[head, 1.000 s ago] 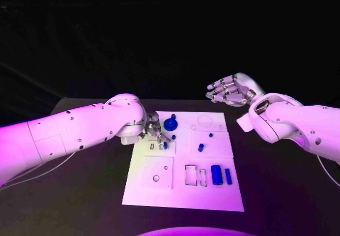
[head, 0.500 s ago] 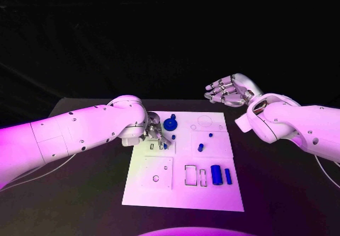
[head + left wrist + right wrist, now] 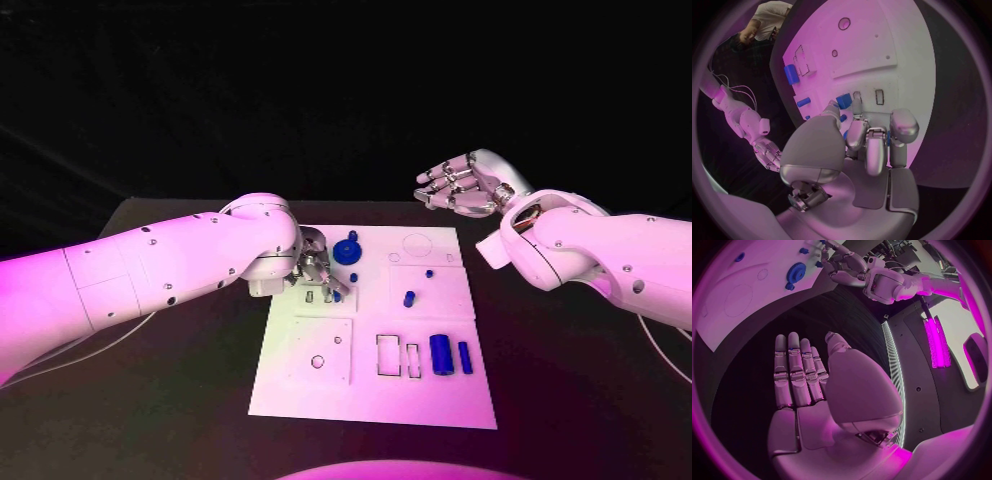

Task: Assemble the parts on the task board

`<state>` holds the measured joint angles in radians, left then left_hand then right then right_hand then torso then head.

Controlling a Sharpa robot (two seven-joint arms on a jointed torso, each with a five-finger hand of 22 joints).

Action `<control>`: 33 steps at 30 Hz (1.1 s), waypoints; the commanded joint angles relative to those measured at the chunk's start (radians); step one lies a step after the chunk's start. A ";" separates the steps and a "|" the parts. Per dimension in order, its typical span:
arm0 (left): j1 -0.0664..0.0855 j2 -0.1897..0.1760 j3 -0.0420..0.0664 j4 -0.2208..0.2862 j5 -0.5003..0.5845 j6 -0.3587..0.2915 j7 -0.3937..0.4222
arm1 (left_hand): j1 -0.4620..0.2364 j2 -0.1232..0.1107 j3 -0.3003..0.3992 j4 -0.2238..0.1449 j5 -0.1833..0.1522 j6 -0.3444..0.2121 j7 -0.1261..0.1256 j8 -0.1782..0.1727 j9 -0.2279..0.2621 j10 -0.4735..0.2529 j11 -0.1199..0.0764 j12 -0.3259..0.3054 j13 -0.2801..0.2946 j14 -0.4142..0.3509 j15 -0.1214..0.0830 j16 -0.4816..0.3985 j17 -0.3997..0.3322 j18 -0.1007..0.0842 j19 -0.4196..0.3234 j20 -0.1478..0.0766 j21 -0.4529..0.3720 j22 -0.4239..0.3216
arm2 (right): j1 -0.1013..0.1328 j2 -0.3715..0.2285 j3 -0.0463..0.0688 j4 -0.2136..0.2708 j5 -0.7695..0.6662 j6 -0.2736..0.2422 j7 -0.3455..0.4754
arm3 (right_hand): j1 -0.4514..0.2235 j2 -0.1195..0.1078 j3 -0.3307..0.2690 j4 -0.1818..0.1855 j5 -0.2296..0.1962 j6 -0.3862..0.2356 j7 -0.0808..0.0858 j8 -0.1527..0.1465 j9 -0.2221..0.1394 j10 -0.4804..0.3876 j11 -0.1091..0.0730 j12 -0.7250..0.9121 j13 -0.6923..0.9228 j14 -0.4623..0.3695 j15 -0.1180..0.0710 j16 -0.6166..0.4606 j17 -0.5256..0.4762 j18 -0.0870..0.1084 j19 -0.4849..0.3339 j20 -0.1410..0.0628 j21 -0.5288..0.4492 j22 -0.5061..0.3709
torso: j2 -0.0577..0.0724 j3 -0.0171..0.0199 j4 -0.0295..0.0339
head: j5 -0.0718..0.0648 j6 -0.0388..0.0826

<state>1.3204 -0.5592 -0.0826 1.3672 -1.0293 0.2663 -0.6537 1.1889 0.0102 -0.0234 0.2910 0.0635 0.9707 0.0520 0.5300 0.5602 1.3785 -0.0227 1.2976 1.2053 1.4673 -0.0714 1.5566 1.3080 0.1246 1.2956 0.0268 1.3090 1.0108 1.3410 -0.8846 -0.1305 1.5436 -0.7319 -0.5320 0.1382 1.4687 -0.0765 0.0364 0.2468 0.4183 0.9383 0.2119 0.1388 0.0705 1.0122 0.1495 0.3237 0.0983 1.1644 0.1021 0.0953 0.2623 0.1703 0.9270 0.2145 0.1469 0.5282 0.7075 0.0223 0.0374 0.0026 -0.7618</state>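
Observation:
The white task board [image 3: 375, 400] lies in the middle of the black table. My left hand [image 3: 315, 272] is low over its far left part, beside two narrow slots [image 3: 879, 96]. Its thumb and a finger pinch a small blue block [image 3: 844, 100] right at the slots. A blue gear [image 3: 348, 250] stands just beyond that hand. Two small blue pegs [image 3: 410, 298] are on the board's right half, and two blue bars [image 3: 440, 355] lie near its right edge. My right hand [image 3: 462, 185] is raised beyond the board's far right corner, with straight fingers [image 3: 795, 370] and nothing in it.
Empty rectangular outlines [image 3: 392, 355] sit beside the blue bars, and a square plate with a round hole [image 3: 319, 350] takes the board's near left. Black table [image 3: 577, 380] surrounds the board on all sides. The right forearm [image 3: 606, 255] hangs over the table's right side.
The right hand has drifted slightly to the left. The left hand has stayed at the slots with only a small shift of its fingers.

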 commanded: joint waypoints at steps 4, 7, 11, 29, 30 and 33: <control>0.000 0.005 0.000 -0.002 0.012 0.007 -0.002 | 0.025 0.029 0.010 -0.003 -0.002 -0.016 0.002 0.002 0.011 -0.005 0.006 0.004 0.000 0.093 -0.001 -0.004 0.231 -0.017 -0.003 0.005 0.008 0.002 | -0.002 0.004 0.000 -0.002 -0.030 0.011 0.009 | -0.011 -0.002 0.000 -0.006 0.004 -0.004 0.006 -0.006 -0.001 -0.004 0.004 -0.002 -0.001 0.000 0.006 -0.007 -0.002 0.011 0.003 0.007 -0.004 -0.002 | 0.000 -0.0009 0.0012 | 0.001 0.001; 0.000 0.006 0.000 -0.003 0.018 0.004 -0.002 | 0.055 0.042 0.029 -0.007 -0.001 -0.021 0.001 0.001 0.018 -0.007 0.006 0.004 -0.001 0.093 -0.001 -0.004 0.231 -0.017 -0.005 0.006 0.009 0.004 | -0.002 0.004 0.000 -0.003 -0.031 0.012 0.009 | -0.011 -0.002 0.000 -0.007 0.004 -0.004 0.006 -0.006 -0.001 -0.004 0.005 -0.002 -0.003 -0.001 0.007 -0.008 -0.002 0.011 0.003 0.007 -0.005 -0.003 | 0.000 -0.0010 0.0005 | 0.001 0.001; 0.000 0.007 0.000 -0.003 0.025 0.003 -0.001 | 0.095 0.047 0.055 -0.013 -0.001 -0.027 0.001 -0.003 0.026 -0.011 0.005 0.001 -0.004 0.093 -0.002 -0.005 0.230 -0.017 -0.007 0.006 0.011 0.005 | -0.002 0.005 0.000 -0.003 -0.032 0.015 0.007 | -0.011 -0.002 0.000 -0.007 0.005 -0.004 0.006 -0.006 -0.001 -0.005 0.005 -0.001 -0.003 -0.001 0.007 -0.008 -0.003 0.011 0.003 0.008 -0.006 -0.003 | 0.000 -0.0006 0.0013 | 0.000 0.000; 0.000 -0.004 0.000 0.002 0.089 0.003 0.004 | 0.268 -0.014 0.382 -0.079 0.002 -0.052 0.010 -0.031 0.058 -0.029 0.007 -0.026 -0.027 0.092 0.000 -0.007 0.229 -0.016 -0.020 0.006 0.016 0.008 | -0.006 0.008 -0.001 -0.007 -0.040 0.021 0.004 | -0.012 -0.002 0.001 -0.009 0.008 -0.004 0.006 -0.006 -0.001 -0.005 0.005 0.000 -0.006 -0.002 0.008 -0.011 -0.004 0.011 0.002 0.008 -0.009 -0.007 | 0.001 -0.0010 0.0031 | 0.001 -0.001; 0.000 -0.006 0.000 0.004 0.092 0.001 0.005 | 0.263 -0.030 0.421 -0.082 0.002 -0.053 0.010 -0.031 0.063 -0.028 0.008 -0.026 -0.028 0.092 0.001 -0.006 0.229 -0.016 -0.020 0.008 0.017 0.009 | -0.007 0.008 -0.001 -0.007 -0.040 0.021 0.004 | -0.012 -0.002 0.002 -0.009 0.009 -0.004 0.007 -0.006 -0.001 -0.005 0.005 0.000 -0.007 -0.002 0.008 -0.012 -0.005 0.011 0.002 0.008 -0.009 -0.007 | 0.001 -0.0011 0.0034 | 0.000 -0.001; 0.000 -0.014 0.000 0.010 0.101 -0.007 0.005 | 0.225 -0.081 0.536 -0.093 0.000 -0.055 0.010 -0.025 0.085 -0.024 0.008 -0.027 -0.029 0.093 0.003 -0.006 0.230 -0.016 -0.022 0.011 0.019 0.011 | -0.008 0.008 -0.001 -0.008 -0.041 0.021 0.004 | -0.012 -0.002 0.002 -0.009 0.009 -0.004 0.007 -0.006 -0.001 -0.005 0.005 0.000 -0.007 -0.002 0.008 -0.012 -0.005 0.011 0.002 0.008 -0.009 -0.007 | 0.001 -0.0009 0.0039 | 0.002 -0.001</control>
<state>1.3214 -0.5723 -0.0818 1.3727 -0.9579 0.2632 -0.6509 1.4299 -0.0574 0.3870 0.3079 0.0627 0.9138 0.0622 0.4949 0.5971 1.3551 -0.0173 1.2711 1.1733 1.4654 -0.0692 1.5566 1.3076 0.1246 1.2792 0.0357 1.3245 1.0212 1.3341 -0.8775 -0.1320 1.5363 -0.7577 -0.5239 0.1369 1.4688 -0.0765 0.0376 0.2457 0.4220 0.9359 0.2142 0.1388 0.0707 1.0085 0.1531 0.3237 0.0916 1.1629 0.1036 0.0856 0.2582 0.1702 0.9307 0.2182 0.1432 0.5217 0.7087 0.0215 0.0407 0.0031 -0.7632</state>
